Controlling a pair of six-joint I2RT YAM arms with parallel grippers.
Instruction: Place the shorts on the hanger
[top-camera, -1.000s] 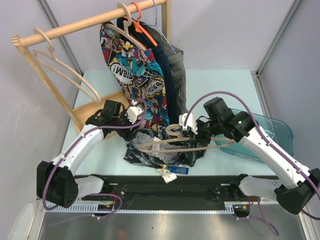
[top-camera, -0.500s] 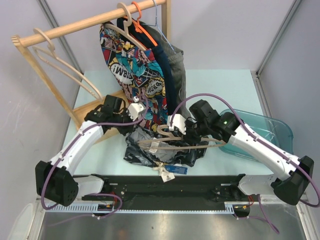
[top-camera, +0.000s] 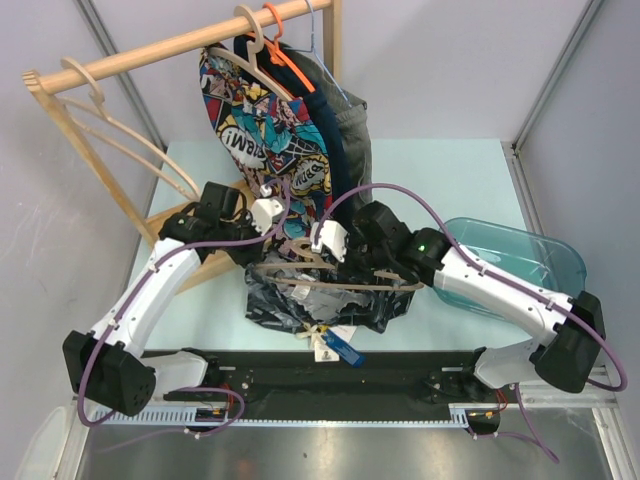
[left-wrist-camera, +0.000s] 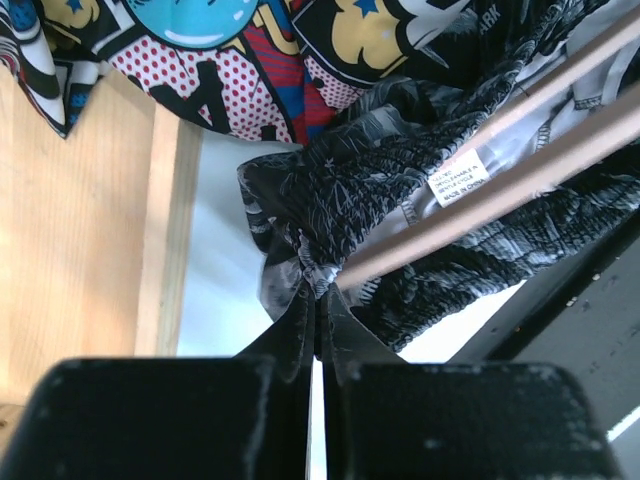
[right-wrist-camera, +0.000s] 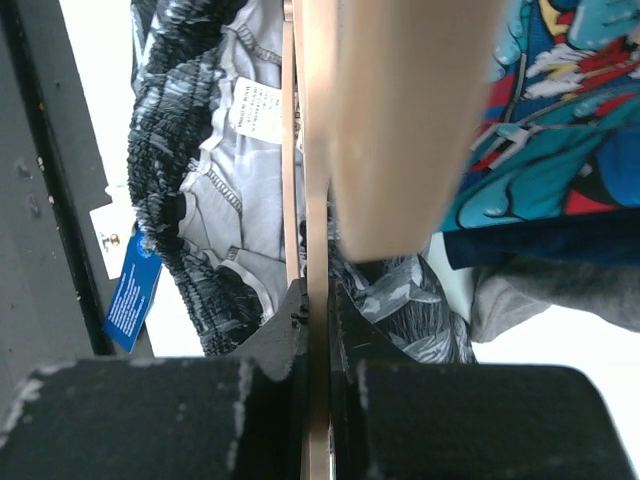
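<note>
You have the shorts (top-camera: 330, 308) bunched on the desk (top-camera: 440, 170), near-centre. The hanger (top-camera: 300, 277) lies across their top. Hung clothes (top-camera: 268, 150) sit just behind, under the rail (top-camera: 150, 50) at back-left. Tub (top-camera: 530, 255) well right. Left claw (left-wrist-camera: 318, 305) at the shorts' left end, right claw (right-wrist-camera: 318, 300) on the hanger.

The left fingers (left-wrist-camera: 292, 338) pinch the shorts (left-wrist-camera: 350, 180); the hanger (left-wrist-camera: 520, 175) crosses the fabric.

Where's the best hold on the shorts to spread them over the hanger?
Likely the gathered waistband, near its left end, coming from the left: it looks the firmest edge and lies open under the hanger. The left gripper is shut on a fold of the shorts near there; the right gripper clamps the hanger.
</note>
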